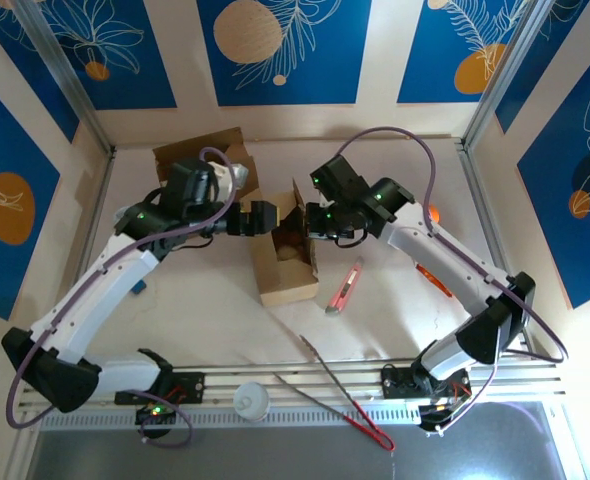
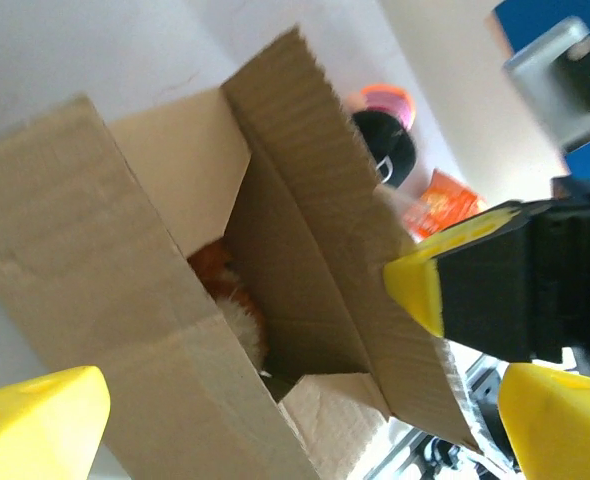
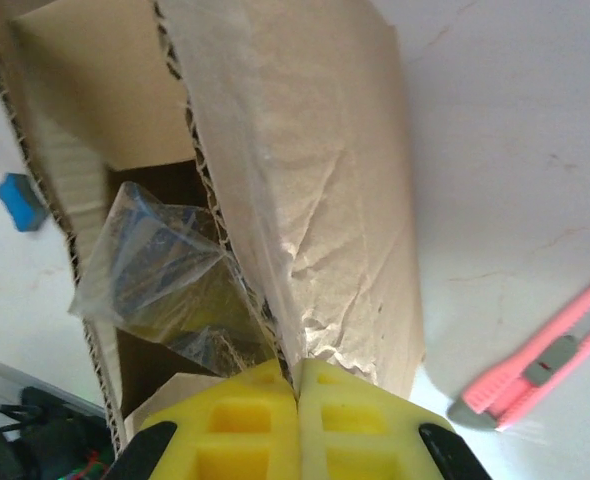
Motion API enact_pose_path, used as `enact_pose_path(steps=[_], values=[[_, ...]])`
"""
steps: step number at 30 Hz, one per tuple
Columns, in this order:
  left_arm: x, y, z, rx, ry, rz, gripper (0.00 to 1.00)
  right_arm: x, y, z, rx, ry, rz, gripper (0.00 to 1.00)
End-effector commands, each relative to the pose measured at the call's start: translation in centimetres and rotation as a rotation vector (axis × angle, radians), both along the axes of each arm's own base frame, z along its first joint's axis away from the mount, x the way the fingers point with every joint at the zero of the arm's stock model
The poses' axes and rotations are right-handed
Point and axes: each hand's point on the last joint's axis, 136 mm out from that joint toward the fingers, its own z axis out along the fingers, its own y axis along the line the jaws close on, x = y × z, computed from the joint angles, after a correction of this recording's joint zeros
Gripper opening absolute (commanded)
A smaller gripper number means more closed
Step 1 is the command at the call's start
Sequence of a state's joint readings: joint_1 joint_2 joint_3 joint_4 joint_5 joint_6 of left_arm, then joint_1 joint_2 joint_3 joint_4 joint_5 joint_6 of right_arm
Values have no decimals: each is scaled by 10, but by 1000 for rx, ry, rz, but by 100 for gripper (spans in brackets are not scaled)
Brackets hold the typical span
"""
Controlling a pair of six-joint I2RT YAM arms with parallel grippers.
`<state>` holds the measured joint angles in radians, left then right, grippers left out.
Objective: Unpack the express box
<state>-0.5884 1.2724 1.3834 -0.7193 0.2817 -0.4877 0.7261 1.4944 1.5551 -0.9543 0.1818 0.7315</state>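
Pinning back a flap (image 3: 325,200) of the cardboard express box (image 1: 287,272) on the surface (image 1: 205,300), the right pincer (image 3: 297,400) is clamped on it; the left pincer (image 1: 265,216) hangs wide apart alongside. Next, I reckon, it reaches in for the plastic-wrapped packet (image 3: 160,270).

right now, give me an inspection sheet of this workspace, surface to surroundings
surface: pale table, no spills seen
job's things: express box open, flaps up; clear bag and orange-white thing inside
clutter: pink utility knife, tongs, white round object, second cardboard box at back left
grippers: left gripper open beside the box; right gripper shut on a flap
cables: purple cables loop along both arms
surroundings: blue and cream patterned walls, metal frame posts
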Motion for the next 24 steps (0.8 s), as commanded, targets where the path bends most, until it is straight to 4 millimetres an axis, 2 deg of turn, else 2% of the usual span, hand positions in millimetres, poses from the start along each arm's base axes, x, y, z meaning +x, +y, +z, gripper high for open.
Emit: enact_pose_path(steps=[1,5,13,15,18,22,24], values=[[-6,10,-24,187,65,32,100,2,15,29,172,-51,-29,0],[-6,17,-44,358,108,70,100,-1,15,28,199,-54,-34,0],[-3,22,-79,576,154,124,99,-4,13,27,224,-60,-32,0],[-2,27,-79,609,147,152,96,-4,10,26,220,-61,-33,0],[-3,33,-68,602,118,179,86,-4,4,24,216,-61,-37,0],[-9,50,-54,618,87,215,67,-3,-4,19,214,-39,-21,0],[-12,57,-52,634,83,227,65,-4,-7,16,206,-17,-1,0]])
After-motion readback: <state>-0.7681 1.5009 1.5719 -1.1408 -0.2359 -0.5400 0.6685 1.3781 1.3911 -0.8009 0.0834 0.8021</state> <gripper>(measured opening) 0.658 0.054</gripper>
